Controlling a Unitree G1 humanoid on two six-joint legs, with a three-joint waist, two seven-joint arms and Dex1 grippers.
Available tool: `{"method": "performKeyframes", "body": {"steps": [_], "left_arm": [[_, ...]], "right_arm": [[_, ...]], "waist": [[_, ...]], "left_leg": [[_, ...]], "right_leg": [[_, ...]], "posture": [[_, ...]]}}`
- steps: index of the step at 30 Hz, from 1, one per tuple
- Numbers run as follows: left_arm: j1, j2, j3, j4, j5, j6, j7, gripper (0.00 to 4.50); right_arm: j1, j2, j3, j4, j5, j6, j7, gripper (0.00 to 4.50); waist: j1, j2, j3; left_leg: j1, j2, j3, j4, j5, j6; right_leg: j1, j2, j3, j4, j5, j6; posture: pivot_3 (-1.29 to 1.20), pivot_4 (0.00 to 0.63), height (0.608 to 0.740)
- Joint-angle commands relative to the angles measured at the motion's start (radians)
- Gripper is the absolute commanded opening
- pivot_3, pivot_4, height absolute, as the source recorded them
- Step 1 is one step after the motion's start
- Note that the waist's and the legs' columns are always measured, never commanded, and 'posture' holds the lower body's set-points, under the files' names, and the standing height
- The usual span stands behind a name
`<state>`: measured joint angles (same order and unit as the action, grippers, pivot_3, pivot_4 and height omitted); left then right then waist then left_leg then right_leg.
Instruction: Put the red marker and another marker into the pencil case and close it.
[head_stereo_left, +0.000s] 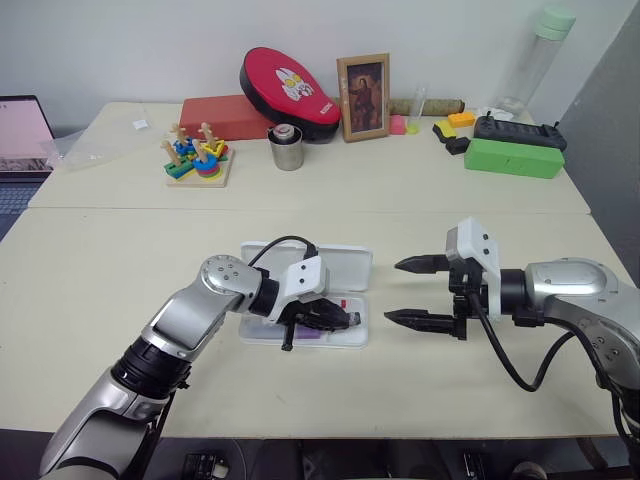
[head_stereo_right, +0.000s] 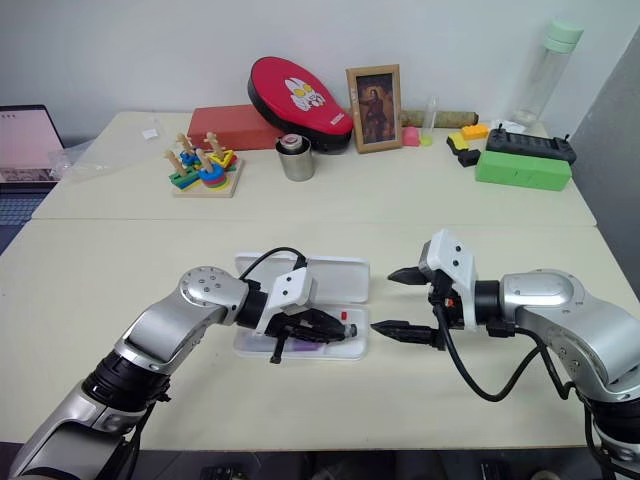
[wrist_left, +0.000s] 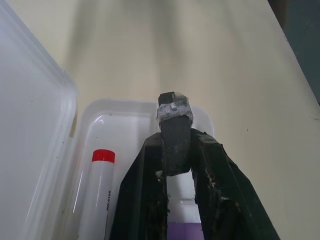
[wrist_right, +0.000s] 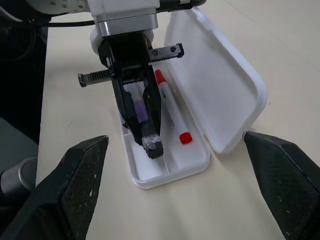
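The pencil case (wrist_right: 235, 95) lies open on the near part of the cream worktop (head_stereo_left: 120, 290), its lid folded flat toward the far side and its tray on the near side. In the tray the red marker (wrist_right: 170, 107) lies lengthwise along the hinge side. Just beside it, on the tray's near side, lies the lilac marker (wrist_right: 140, 111), mostly covered by the left hand (wrist_right: 150, 142).

The left hand reaches into the tray from the left, its two black fingers closed on a small dark grey block, with the tips over the tray's right end. The fingers sit right on top of the lilac marker; whether they pinch it I cannot tell.

The right hand (head_stereo_left: 412, 292) hovers over the worktop just right of the case, pointing left toward it, fingers spread wide with nothing between them.

At the far side of the worktop stand a green box (head_stereo_left: 513, 157), a framed picture (head_stereo_left: 363, 97), a metal cup (head_stereo_left: 287, 147), a red cushion (head_stereo_left: 290, 82) and a wooden stacking toy (head_stereo_left: 198, 160).
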<state>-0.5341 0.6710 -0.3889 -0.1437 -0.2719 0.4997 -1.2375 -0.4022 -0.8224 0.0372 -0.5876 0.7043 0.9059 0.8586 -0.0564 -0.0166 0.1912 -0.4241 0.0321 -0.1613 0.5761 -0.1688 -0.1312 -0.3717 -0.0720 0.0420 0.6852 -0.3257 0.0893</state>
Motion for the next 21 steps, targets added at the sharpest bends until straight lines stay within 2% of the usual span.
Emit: {"method": "performKeyframes", "body": {"steps": [1, 6, 8, 21], "left_arm": [[-0.008, 0.004, -0.015, -0.019, 0.012, 0.0, -0.022, 0.4], [0.001, 0.016, -0.023, -0.03, 0.018, 0.012, -0.044, 0.4], [0.002, 0.016, -0.021, -0.033, 0.017, 0.017, -0.047, 1.1], [-0.015, -0.015, 0.002, -0.031, 0.004, 0.031, -0.029, 3.67]], "right_arm": [[0.003, -0.009, -0.011, -0.025, 0.002, -0.02, 0.006, 4.5], [0.003, -0.003, -0.009, -0.026, -0.002, -0.021, 0.002, 4.5], [0.003, -0.002, -0.008, -0.026, -0.003, -0.023, 0.001, 4.5], [-0.005, 0.008, -0.002, -0.015, -0.013, -0.03, 0.001, 4.5]], "waist": [[0.0, 0.0, 0.0], [0.0, 0.0, 0.0], [0.0, 0.0, 0.0], [0.0, 0.0, 0.0]], "left_leg": [[0.0, 0.0, 0.0, 0.0, 0.0, 0.0], [0.0, 0.0, 0.0, 0.0, 0.0, 0.0], [0.0, 0.0, 0.0, 0.0, 0.0, 0.0], [0.0, 0.0, 0.0, 0.0, 0.0, 0.0]], "right_leg": [[0.0, 0.0, 0.0, 0.0, 0.0, 0.0], [0.0, 0.0, 0.0, 0.0, 0.0, 0.0], [0.0, 0.0, 0.0, 0.0, 0.0, 0.0], [0.0, 0.0, 0.0, 0.0, 0.0, 0.0]], "posture": [[0.0, 0.15, 0.74], [0.0, 0.15, 0.74], [0.0, 0.15, 0.74], [0.0, 0.15, 0.74]]}}
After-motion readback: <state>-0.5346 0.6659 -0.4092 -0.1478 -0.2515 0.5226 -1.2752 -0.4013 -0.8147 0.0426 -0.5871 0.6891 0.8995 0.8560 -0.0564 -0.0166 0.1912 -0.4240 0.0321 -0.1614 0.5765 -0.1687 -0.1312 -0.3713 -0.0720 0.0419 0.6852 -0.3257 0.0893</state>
